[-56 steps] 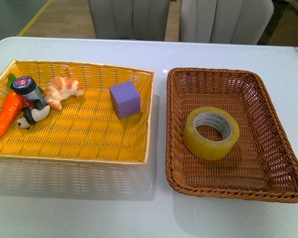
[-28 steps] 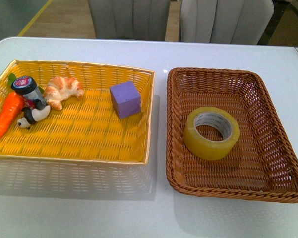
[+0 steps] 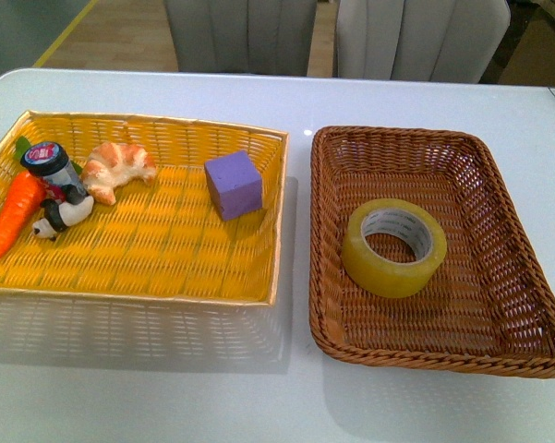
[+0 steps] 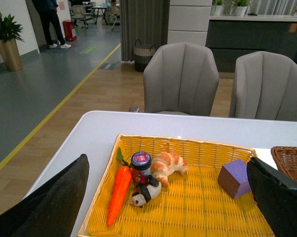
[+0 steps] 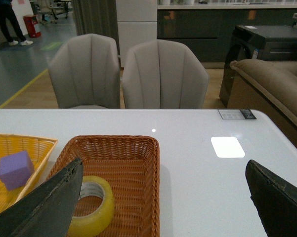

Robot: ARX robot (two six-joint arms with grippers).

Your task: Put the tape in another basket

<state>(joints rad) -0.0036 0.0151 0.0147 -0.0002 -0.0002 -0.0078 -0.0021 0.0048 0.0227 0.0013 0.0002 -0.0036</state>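
Observation:
The yellowish tape roll (image 3: 393,246) lies flat in the middle of the dark brown wicker basket (image 3: 526,277) on the right of the white table. It also shows in the right wrist view (image 5: 95,210), partly behind one finger. Neither arm shows in the front view. My left gripper (image 4: 170,200) is open, high above the yellow basket (image 4: 188,146). My right gripper (image 5: 163,200) is open, raised above the brown basket (image 5: 138,173) and the bare table beside it. Both are empty.
The yellow woven basket (image 3: 166,129) on the left holds a carrot (image 3: 9,217), a small jar (image 3: 51,169), a panda figure (image 3: 60,217), a croissant (image 3: 117,168) and a purple cube (image 3: 233,185). Grey chairs (image 3: 416,37) stand behind the table.

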